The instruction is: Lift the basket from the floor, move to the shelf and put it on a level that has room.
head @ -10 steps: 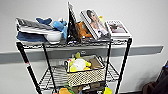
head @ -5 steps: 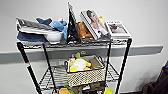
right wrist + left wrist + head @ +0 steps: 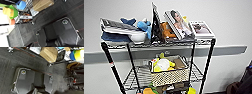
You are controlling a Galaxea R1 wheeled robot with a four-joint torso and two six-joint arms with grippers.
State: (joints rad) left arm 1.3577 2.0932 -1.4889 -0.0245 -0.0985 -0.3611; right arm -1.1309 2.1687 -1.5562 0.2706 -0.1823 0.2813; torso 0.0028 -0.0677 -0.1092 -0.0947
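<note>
My small speckled woven basket [image 3: 170, 75] with soft yellow toys sits on the grey wire level [image 3: 137, 77]. It looks light and bendy; grab its dark rim. My jaws? I cannot tell

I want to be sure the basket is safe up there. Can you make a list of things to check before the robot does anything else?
1. Basket is on the shelf's wire level: ok.
2. Basket is upright, with its soft items inside: ok.
3. Basket is fully on the level, not hanging over the front: cannot tell.
4. Bare wire remains beside the basket: ok.
5. Top tier's books are not touching the basket: ok.
</note>
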